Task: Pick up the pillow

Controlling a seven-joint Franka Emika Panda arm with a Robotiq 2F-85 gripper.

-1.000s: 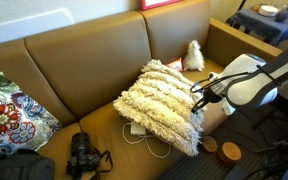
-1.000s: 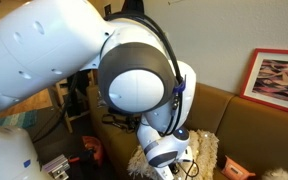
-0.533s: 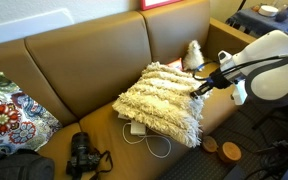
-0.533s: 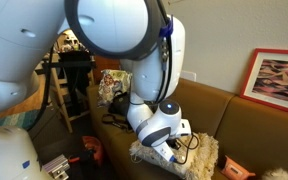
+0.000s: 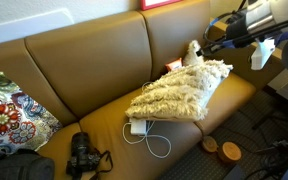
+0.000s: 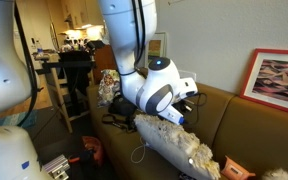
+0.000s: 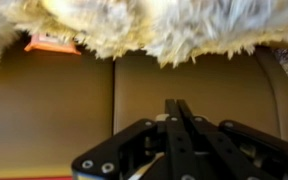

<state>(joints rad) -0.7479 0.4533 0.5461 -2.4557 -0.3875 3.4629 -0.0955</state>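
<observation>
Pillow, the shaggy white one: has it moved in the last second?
Yes. The pillow has tipped up and back toward the sofa backrest, farther from the black camera on the seat.

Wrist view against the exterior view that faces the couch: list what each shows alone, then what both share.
Only the wrist view shows the tool up close, its fingers pressed together. Only the exterior view shows the black camera and the white cable. Both show the shaggy cream pillow, the floral pillow, the small white toy, an orange-red object by the fringe and the brown couch.
</observation>
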